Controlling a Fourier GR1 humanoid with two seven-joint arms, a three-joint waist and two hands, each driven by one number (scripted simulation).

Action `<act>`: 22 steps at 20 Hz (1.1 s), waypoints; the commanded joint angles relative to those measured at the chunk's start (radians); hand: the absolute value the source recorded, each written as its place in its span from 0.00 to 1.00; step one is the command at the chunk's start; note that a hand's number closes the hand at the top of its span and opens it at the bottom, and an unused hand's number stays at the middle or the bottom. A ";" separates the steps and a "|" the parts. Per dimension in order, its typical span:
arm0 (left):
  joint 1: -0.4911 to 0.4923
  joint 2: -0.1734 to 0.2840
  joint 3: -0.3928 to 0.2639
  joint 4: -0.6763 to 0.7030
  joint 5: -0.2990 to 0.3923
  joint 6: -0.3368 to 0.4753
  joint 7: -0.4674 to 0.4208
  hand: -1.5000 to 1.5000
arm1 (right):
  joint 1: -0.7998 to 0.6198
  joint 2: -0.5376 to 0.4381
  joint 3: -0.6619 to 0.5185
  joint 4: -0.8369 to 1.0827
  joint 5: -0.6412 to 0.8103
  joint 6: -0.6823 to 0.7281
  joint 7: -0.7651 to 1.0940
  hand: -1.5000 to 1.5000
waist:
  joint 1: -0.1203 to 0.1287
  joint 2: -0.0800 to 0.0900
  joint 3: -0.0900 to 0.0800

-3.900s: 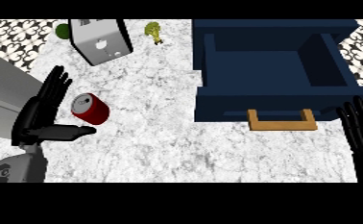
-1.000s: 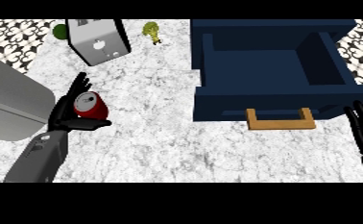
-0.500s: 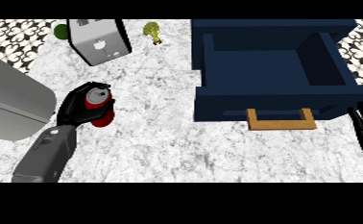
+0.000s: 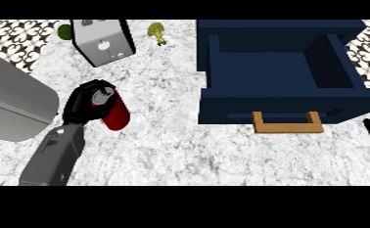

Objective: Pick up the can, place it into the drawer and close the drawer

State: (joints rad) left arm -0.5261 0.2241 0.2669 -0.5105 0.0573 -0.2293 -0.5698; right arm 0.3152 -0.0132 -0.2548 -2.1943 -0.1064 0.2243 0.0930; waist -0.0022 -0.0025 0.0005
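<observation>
Can (image 4: pixel 115 116), red, sits gripped in the left hand (image 4: pixel 85 103) on the marble surface (image 4: pixel 173 144), well apart from the open navy drawer (image 4: pixel 278 70); a toaster (image 4: pixel 103 41) stands beyond

can (image 4: pixel 115 116): upper part hidden under curled left hand (image 4: pixel 85 105)
right hand (image 4: pixel 367 125): dark sliver at right edge, rest cut off
grey appliance (image 4: pixel 22 108): cut by left edge
green object (image 4: pixel 65 31): mostly behind toaster (image 4: pixel 104 41), unidentifiable

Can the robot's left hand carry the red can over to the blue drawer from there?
Probably yes. The left hand has its fingers curled round the can, the drawer is open, and only bare counter lies between.
</observation>
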 commanded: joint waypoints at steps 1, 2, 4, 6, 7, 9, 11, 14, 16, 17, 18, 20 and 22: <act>0.050 -0.050 0.029 -0.120 0.043 0.126 0.047 1.00 | 0.012 -0.009 -0.025 -0.059 -0.039 0.002 0.041 0.00 | 0.009 -0.005 0.001; 0.089 -0.050 0.033 -0.147 0.044 0.153 0.043 1.00 | -0.041 -0.009 -0.031 0.059 0.005 -0.009 -0.026 0.00 | 0.022 -0.004 0.001; 0.133 -0.077 0.005 -0.260 0.054 0.161 0.098 1.00 | -0.101 -0.030 -0.031 0.017 -0.019 -0.040 0.074 0.00 | 0.010 -0.001 0.000; 0.164 -0.136 -0.036 -0.395 0.047 0.213 0.130 1.00 | -0.042 -0.035 -0.046 0.000 -0.040 -0.006 0.041 0.00 | 0.008 -0.002 0.000; 0.183 -0.142 -0.055 -0.463 0.048 0.224 0.189 1.00 | -0.006 0.005 -0.012 -0.007 -0.009 -0.009 0.020 0.00 | 0.007 -0.002 0.000; 0.226 -0.172 -0.100 -0.590 0.043 0.238 0.269 1.00 | -0.005 0.002 -0.032 -0.007 -0.033 -0.001 0.007 0.00 | 0.007 -0.002 0.000; 0.246 -0.171 -0.139 -0.638 0.023 0.222 0.281 1.00 | 0.016 0.013 0.004 -0.030 -0.008 -0.029 0.018 0.00 | 0.004 -0.001 0.000; 0.212 -0.167 -0.175 -0.757 -0.001 0.266 0.394 1.00 | 0.048 0.000 -0.014 -0.123 -0.052 0.003 0.079 0.00 | 0.001 -0.002 0.000; 0.191 -0.221 -0.266 -0.810 -0.036 0.353 0.421 1.00 | -0.002 -0.007 -0.021 0.000 -0.013 -0.007 -0.004 0.00 | 0.003 -0.001 0.000; 0.141 -0.222 -0.258 -0.809 -0.051 0.356 0.465 1.00 | -0.015 -0.019 -0.039 -0.046 -0.051 -0.018 0.047 0.00 | 0.000 -0.001 0.000; 0.127 -0.196 -0.236 -0.781 -0.059 0.339 0.447 1.00 | -0.006 -0.022 -0.054 -0.006 -0.059 0.006 0.011 0.00 | -0.002 0.001 0.000; 0.101 -0.222 -0.294 -0.887 -0.058 0.388 0.561 1.00 | -0.046 -0.009 -0.012 -0.002 -0.005 -0.022 0.030 0.00 | 0.002 0.000 0.000; 0.087 -0.223 -0.317 -0.905 -0.054 0.398 0.618 1.00 | 0.015 0.000 -0.027 0.008 -0.006 0.012 -0.025 0.00 | -0.002 0.001 0.000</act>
State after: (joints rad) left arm -0.4068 0.0207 0.0118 -1.3527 0.0191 0.1176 -0.0413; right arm 0.3298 -0.0164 -0.2735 -2.2188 -0.1282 0.2223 0.0973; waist -0.0020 -0.0033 0.0005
